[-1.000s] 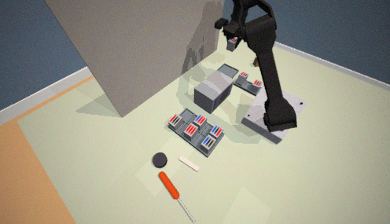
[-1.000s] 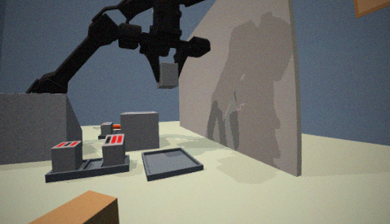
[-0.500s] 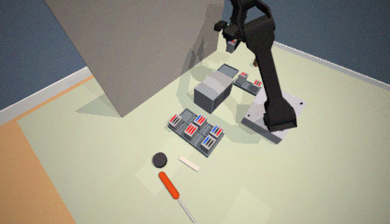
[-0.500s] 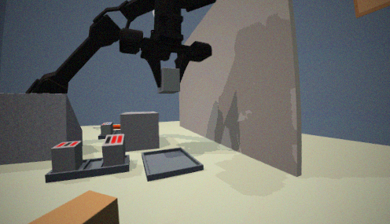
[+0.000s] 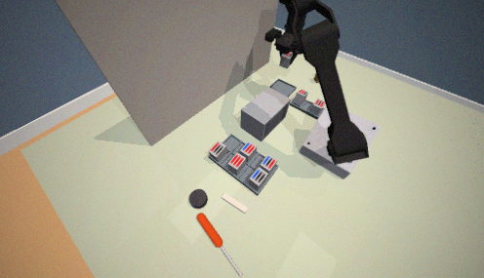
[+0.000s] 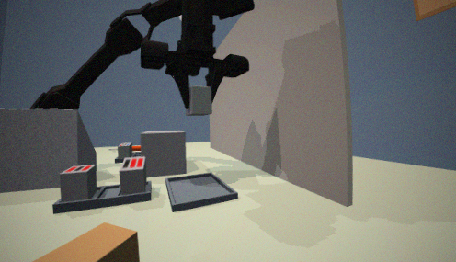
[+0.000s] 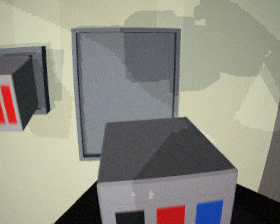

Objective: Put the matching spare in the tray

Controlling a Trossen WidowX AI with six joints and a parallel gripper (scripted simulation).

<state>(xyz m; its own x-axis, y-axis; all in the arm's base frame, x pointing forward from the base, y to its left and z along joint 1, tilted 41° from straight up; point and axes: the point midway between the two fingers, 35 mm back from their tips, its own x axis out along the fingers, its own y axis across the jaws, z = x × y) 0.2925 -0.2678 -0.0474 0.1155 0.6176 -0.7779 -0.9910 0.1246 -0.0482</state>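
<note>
My gripper (image 5: 286,54) (image 6: 200,102) (image 7: 152,183) is shut on a grey unit (image 5: 286,61) (image 6: 200,100) (image 7: 156,150), held high above the table near the tray. The unit's light face shows black, red and blue stripes in the wrist view. The flat tray (image 5: 283,87) (image 6: 172,202) (image 7: 76,100) is empty, beyond the held unit in the wrist view, which covers its lower right corner. Several striped spares, one red-striped spare (image 5: 236,162) among them, stand in the larger rack (image 5: 231,174). No mounted unit or printed back code can be made out.
A plain grey block (image 5: 263,114) (image 6: 163,153) stands between the larger rack and tray. A small rack (image 5: 306,108) (image 6: 106,203) with two striped units is beside the tray. A tall panel (image 5: 171,49) (image 6: 313,115) rises on the other side. A screwdriver (image 5: 210,230) and black disc (image 5: 198,198) lie in front.
</note>
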